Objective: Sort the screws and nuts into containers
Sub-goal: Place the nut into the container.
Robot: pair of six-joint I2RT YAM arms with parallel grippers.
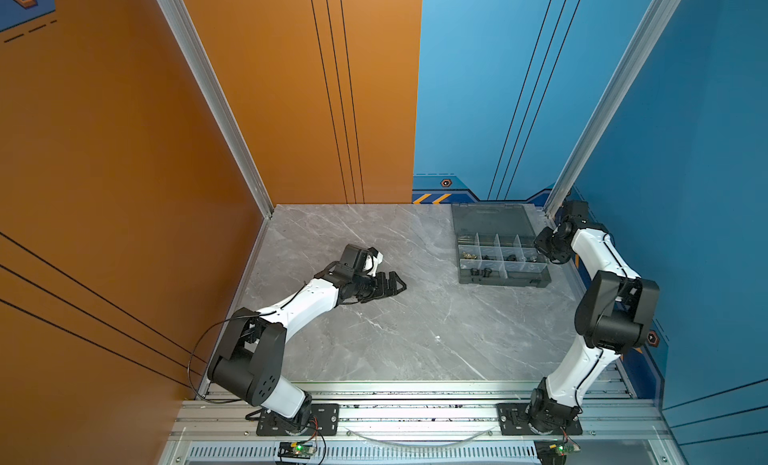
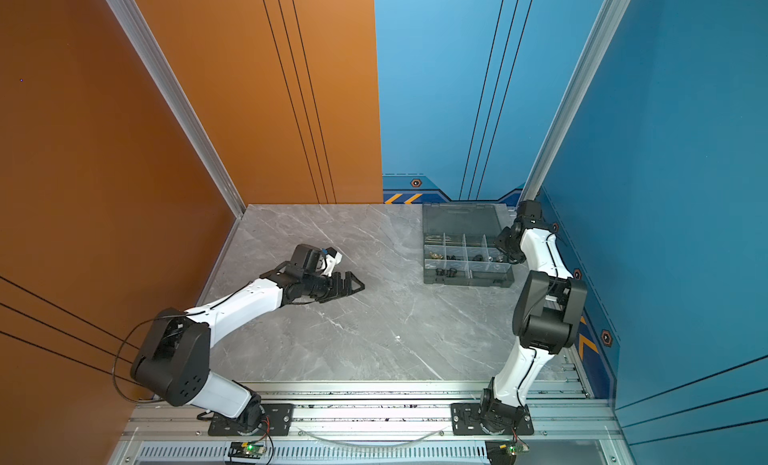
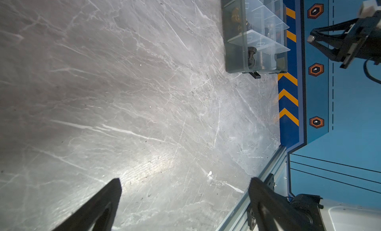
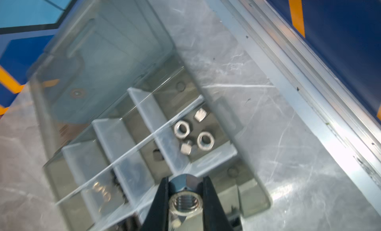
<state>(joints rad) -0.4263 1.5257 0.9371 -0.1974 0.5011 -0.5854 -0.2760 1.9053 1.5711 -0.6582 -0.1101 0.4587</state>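
Nut (image 4: 185,196) is pinched flat-to-flat between my right jaws and held above the box (image 4: 257,197), I judge so it can drop among the silver nuts (image 4: 182,129) lying just beyond the tips. My left jaws gape empty over the worktop (image 3: 144,95), well apart from the box.

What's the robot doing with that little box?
It is sorting small metal parts. Its right gripper pinches a silver hex nut over the grey organizer box, close to a compartment that already holds other silver nuts. The left gripper is open and empty, out over the table.
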